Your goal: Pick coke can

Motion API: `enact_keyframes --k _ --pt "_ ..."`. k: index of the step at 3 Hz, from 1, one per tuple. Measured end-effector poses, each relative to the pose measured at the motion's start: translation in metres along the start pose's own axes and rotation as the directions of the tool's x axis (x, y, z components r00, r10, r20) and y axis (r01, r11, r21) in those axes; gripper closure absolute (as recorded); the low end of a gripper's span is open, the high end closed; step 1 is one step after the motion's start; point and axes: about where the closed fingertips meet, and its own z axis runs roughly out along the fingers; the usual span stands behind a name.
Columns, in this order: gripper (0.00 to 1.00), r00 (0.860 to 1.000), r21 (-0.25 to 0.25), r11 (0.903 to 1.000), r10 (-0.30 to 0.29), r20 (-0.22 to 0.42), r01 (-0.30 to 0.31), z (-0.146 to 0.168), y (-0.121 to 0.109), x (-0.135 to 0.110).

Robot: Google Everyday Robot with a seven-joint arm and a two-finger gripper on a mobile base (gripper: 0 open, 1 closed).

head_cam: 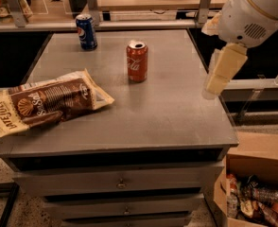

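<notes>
A white, rounded robot arm enters from the upper right corner of the view, with a small patch of vent holes on its side. From its lower end hangs the cream-coloured gripper. It points downward, tilted slightly to the left, and is raised in the air at the right side of the view.

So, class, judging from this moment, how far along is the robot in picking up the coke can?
Done: nothing yet. The coke can stands upright on the table, ungripped.
In hand: the gripper hangs over the table's right edge, well apart from the can.
Left: reach across to the can, grasp it and lift, avoiding the blue Pepsi can behind it.
</notes>
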Motion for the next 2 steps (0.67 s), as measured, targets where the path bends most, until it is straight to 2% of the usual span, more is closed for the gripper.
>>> enact_keyframes --k 1,2 --pt "0.00 0.994 -0.036 0.9987 -0.034 0.108 0.038 0.033 -0.032 -0.043" --pt "0.00 0.979 -0.047 0.9978 -0.037 0.199 0.047 0.065 -0.066 -0.079"
